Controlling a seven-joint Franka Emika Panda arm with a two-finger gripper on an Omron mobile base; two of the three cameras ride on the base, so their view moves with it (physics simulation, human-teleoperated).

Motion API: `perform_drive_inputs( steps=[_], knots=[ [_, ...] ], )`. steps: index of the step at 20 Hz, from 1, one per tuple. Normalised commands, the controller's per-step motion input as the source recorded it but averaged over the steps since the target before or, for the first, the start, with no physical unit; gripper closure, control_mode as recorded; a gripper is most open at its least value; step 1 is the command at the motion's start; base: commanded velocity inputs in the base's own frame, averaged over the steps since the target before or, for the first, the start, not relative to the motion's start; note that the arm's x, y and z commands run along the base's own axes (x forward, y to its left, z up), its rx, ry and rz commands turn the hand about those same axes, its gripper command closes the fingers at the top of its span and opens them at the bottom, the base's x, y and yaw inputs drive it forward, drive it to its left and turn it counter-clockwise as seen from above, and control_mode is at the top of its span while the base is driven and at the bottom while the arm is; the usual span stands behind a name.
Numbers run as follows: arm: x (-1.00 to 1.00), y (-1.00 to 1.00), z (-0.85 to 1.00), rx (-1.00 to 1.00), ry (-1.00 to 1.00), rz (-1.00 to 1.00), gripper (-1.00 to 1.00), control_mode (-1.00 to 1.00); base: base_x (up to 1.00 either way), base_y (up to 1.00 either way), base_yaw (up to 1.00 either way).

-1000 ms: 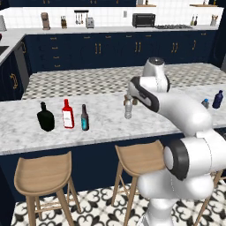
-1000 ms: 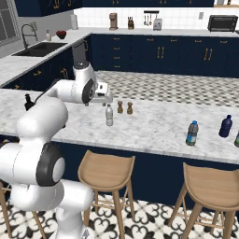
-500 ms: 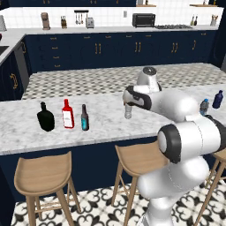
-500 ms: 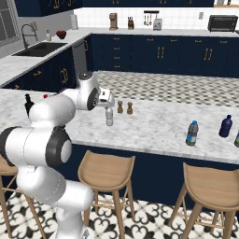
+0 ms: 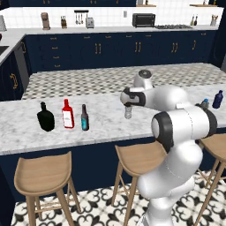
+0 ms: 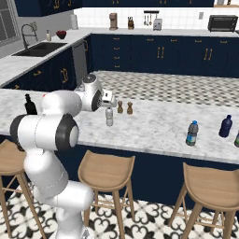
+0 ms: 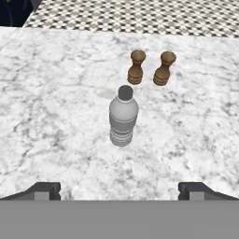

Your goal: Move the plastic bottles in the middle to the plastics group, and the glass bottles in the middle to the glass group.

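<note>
Hovering over upright grey water bottle [image 7: 123, 116], pincer [image 7: 119, 190] spread wide; two brown shakers [image 7: 150, 68] just beyond bottle.

Two brown shakers [image 7: 150, 68] upright, side by side on marble counter [image 7: 56, 102]

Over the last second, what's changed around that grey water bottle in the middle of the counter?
The gripper has come down and in over the clear grey water bottle, arm folding lower toward the counter. Its fingers are spread wide with the bottle standing free between and ahead of them; nothing gripped yet. The bottle stayed put, as did the two brown shakers, the black, red and slim dark bottles and the blue-label bottle.
</note>
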Motion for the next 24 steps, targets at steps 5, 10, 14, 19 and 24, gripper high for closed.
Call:
perform_drive_inputs(
  steps=[5,10,14,19,24],
  knots=[
    [0.43,0.0,-0.28,0.0,0.0,0.0,-1.0,-1.0,0.0,0.0,0.0],
    [0.38,0.0,-0.21,0.0,0.0,0.0,-1.0,-1.0,0.0,0.0,0.0],
    [0.2,0.0,-0.06,0.0,0.0,0.0,-1.0,-1.0,0.0,0.0,0.0],
    [0.08,-0.14,-0.22,0.0,0.0,0.0,-1.0,-1.0,0.0,0.0,0.0],
    [0.08,-0.05,-0.23,0.0,0.0,0.0,-1.0,-1.0,0.0,0.0,0.0]
  ],
)
